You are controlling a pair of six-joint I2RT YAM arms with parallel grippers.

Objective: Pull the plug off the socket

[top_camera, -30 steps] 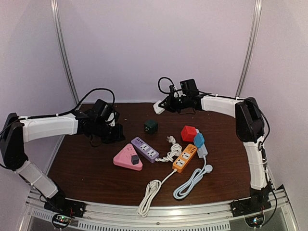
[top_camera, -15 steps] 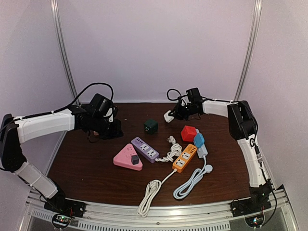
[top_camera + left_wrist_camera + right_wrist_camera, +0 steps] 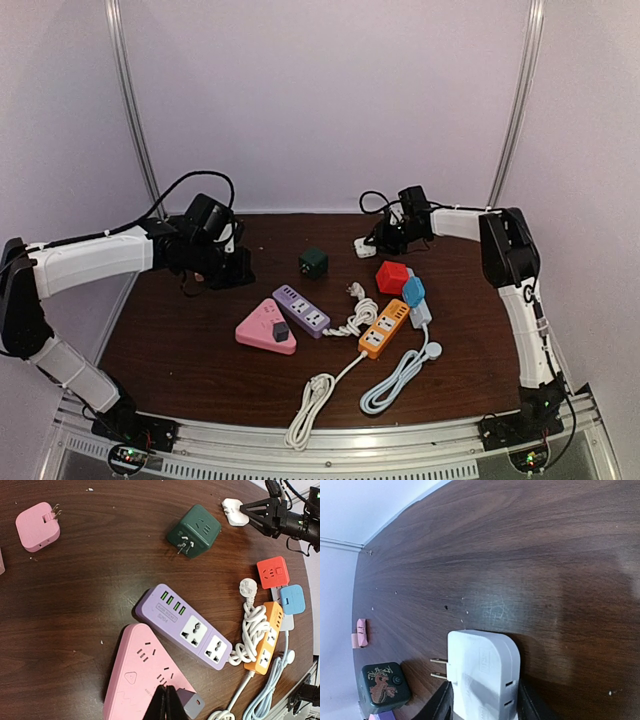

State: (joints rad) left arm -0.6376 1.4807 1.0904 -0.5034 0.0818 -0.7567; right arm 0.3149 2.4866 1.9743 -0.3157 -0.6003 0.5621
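A dark grey plug (image 3: 281,331) sits in the pink triangular socket (image 3: 262,326) at the table's middle left. In the left wrist view the plug (image 3: 190,704) is at the socket's (image 3: 134,675) near corner. My left gripper (image 3: 233,270) is shut and empty, hovering behind and left of the socket; its closed fingertips (image 3: 166,700) appear just left of the plug. My right gripper (image 3: 384,240) is at the back right, opening around a white adapter (image 3: 364,246), whose two prongs point left in the right wrist view (image 3: 482,670).
A green cube (image 3: 313,263) stands at the back middle. A purple power strip (image 3: 301,309), an orange strip (image 3: 385,328), a red cube (image 3: 392,276), a blue cube (image 3: 413,290) and coiled white cables (image 3: 312,396) lie right of the socket. A small pink adapter (image 3: 38,526) lies far left.
My right gripper has carried the white adapter to the right along the back of the table. My left arm shifted slightly at first, then stayed still.
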